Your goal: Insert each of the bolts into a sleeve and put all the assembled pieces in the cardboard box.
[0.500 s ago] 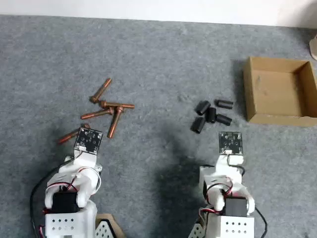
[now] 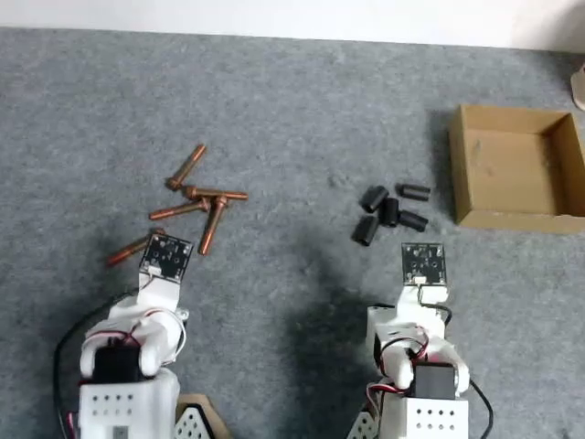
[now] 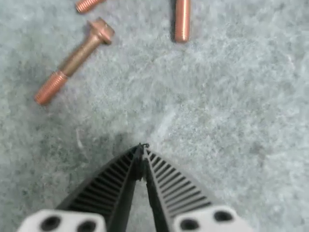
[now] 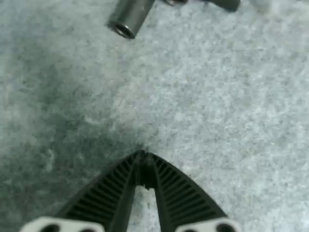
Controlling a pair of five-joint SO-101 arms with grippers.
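Several copper bolts (image 2: 212, 224) lie scattered on the grey carpet at the left. Several black sleeves (image 2: 390, 212) lie in a cluster at centre right, beside an open cardboard box (image 2: 512, 169) with nothing in it. My left arm (image 2: 155, 293) stands just in front of the bolts, its wrist board over the end of the nearest bolt (image 2: 126, 251). In the left wrist view my left gripper (image 3: 142, 151) is shut and holds nothing, a short way from one bolt (image 3: 72, 60). My right gripper (image 4: 143, 155) is also shut and holds nothing, short of a sleeve (image 4: 130, 17).
The carpet between the bolts and the sleeves is bare, as is the strip behind them up to the white wall edge. A pale object (image 2: 579, 87) shows at the far right edge, behind the box.
The left arm has shifted slightly. The right arm has barely moved. Bolts, sleeves and box lie as before.
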